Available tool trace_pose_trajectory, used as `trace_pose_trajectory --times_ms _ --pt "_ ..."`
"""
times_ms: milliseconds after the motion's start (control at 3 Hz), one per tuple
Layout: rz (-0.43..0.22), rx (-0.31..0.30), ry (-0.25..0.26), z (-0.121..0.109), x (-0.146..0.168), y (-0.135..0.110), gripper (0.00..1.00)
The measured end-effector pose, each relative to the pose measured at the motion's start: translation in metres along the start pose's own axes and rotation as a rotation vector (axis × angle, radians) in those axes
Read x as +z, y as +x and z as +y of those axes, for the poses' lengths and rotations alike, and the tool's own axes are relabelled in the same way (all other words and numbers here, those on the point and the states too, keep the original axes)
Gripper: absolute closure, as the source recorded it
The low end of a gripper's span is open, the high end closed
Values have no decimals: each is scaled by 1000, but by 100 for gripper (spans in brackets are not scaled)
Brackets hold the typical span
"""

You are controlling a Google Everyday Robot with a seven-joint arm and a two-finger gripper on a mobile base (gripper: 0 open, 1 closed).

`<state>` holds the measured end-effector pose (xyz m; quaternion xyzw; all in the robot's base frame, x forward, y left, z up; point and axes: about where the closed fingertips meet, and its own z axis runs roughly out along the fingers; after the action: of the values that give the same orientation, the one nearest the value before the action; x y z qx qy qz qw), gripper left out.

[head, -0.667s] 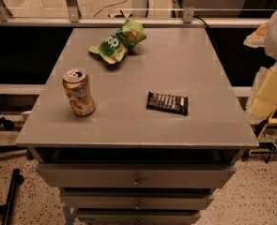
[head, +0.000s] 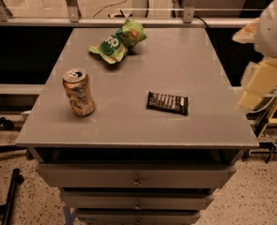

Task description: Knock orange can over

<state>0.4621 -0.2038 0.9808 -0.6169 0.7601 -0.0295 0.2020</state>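
Camera view, left to right: the orange can (head: 78, 93) stands upright near the desk's (head: 185, 64) front-left corner. It looks light, thin-walled and dented, so a push high on its side should topple it. Green snack bag (head: 118, 41) behind, candy bar (head: 167, 103) mid-desk; nothing has shifted since a moment ago. Far right, the end effector (head: 262, 83) hangs beyond the desk's edge, well apart from the can, and has crept slightly inward. The gripper is open.

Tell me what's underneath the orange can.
The orange can stands upright on the gray cabinet top; the patch beneath its base is covered. Drawers below hide their contents. The gripper hangs off the right edge, away from it.
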Motion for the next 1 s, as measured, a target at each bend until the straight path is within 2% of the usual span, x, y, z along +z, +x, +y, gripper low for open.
trace_pose_trajectory --times_ms 333,667,1000 --pt "-143 -81 -6 -33 33 -29 0" --pt "-143 -81 -6 -33 33 -29 0" --pt "-207 -136 -3 -46 45 -57 0"
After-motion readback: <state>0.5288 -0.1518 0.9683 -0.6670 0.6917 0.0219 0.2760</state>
